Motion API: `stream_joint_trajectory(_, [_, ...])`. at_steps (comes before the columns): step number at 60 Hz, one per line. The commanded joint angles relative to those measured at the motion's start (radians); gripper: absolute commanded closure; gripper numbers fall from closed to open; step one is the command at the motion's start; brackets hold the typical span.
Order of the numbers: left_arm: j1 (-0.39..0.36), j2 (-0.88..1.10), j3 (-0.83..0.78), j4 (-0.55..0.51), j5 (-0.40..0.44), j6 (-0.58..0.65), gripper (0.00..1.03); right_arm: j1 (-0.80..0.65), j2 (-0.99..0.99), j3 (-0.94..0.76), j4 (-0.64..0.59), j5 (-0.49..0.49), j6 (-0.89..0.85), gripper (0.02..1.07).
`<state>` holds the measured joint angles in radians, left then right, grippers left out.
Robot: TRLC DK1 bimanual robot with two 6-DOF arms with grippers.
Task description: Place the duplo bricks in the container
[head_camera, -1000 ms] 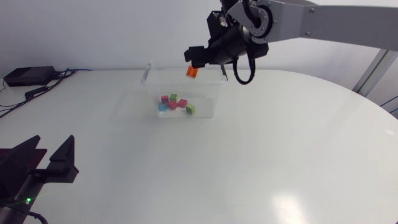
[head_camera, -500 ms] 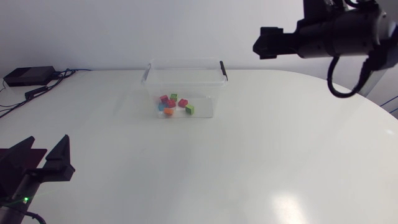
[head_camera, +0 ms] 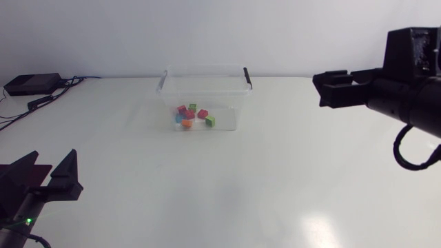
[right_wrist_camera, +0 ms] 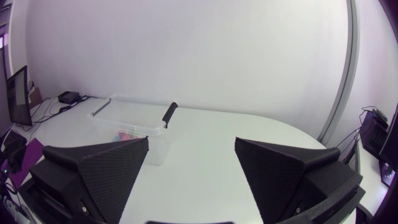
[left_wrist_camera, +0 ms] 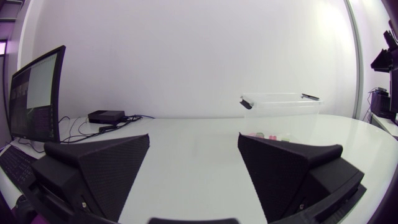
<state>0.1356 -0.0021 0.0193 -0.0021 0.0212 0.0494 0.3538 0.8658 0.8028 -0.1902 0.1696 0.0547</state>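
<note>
I have the clear plastic container (head_camera: 207, 93) as my reference, standing on the white table (head_camera: 275, 179) toward its far edge, lid off, with a black latch (head_camera: 247, 77) on the end nearest my right arm. The duplo bricks (head_camera: 193, 115) all lie on the container's floor in a loose cluster: three red or pink bricks (head_camera: 182, 109), a dark green brick (head_camera: 193, 107), a light green brick (head_camera: 211, 121), an orange brick (head_camera: 187, 123) and a blue brick (head_camera: 179, 118) (some touching, though I cannot tell which).

My right gripper (head_camera: 328, 88) hangs above the table, well apart from the container on its latch side. Its wrist view looks across at the container (right_wrist_camera: 134, 124), and the right gripper (right_wrist_camera: 192, 142) has its fingers spread wide with nothing between them.

My left gripper (head_camera: 55, 164) sits low at the near table edge, well apart from the container on the opposite side. It faces the container (left_wrist_camera: 283, 112), and the left gripper (left_wrist_camera: 194, 140) is likewise spread wide, holding nothing.
</note>
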Motion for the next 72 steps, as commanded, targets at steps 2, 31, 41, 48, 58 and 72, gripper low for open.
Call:
stream_joint_trajectory(2, [0.006, -0.010, -0.018, 0.004, 0.005, 0.006, 0.04, -0.027, -0.071, -0.128, 0.074, 0.011, -0.050, 0.07])
stream_joint_trajectory(31, [-0.002, -0.010, -0.018, 0.004, 0.004, 0.003, 0.04, -0.082, -0.393, -0.487, 0.245, -0.007, -0.113, 0.07])
stream_joint_trajectory(41, [-0.028, -0.007, -0.018, 0.003, -0.001, -0.007, 0.04, -0.136, -0.487, -0.550, 0.235, -0.039, -0.101, 0.07])
stream_joint_trajectory(48, [-0.045, -0.006, -0.018, 0.003, -0.004, -0.014, 0.04, -0.170, -0.547, -0.590, 0.227, -0.060, -0.094, 0.07])
stream_joint_trajectory(58, [-0.071, -0.004, -0.019, 0.003, -0.009, -0.024, 0.04, -0.223, -0.638, -0.651, 0.217, -0.091, -0.083, 0.07])
stream_joint_trajectory(72, [-0.106, -0.001, -0.019, 0.002, -0.016, -0.038, 0.04, -0.293, -0.760, -0.732, 0.203, -0.133, -0.068, 0.07])
